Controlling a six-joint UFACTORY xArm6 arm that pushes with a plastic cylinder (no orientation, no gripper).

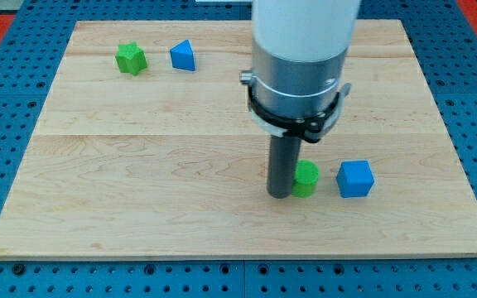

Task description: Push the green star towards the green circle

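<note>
The green star [130,59] sits near the board's top left. The green circle [306,179] is a short green cylinder at the lower right of the middle. My tip [279,195] rests on the board right against the green circle's left side, far to the lower right of the green star. The rod hides part of the circle's left edge.
A blue triangle block [183,55] stands just right of the green star. A blue cube [355,179] stands just right of the green circle. The wooden board [139,182] lies on a blue pegboard table; the arm's white and grey body [298,58] hangs over the upper middle.
</note>
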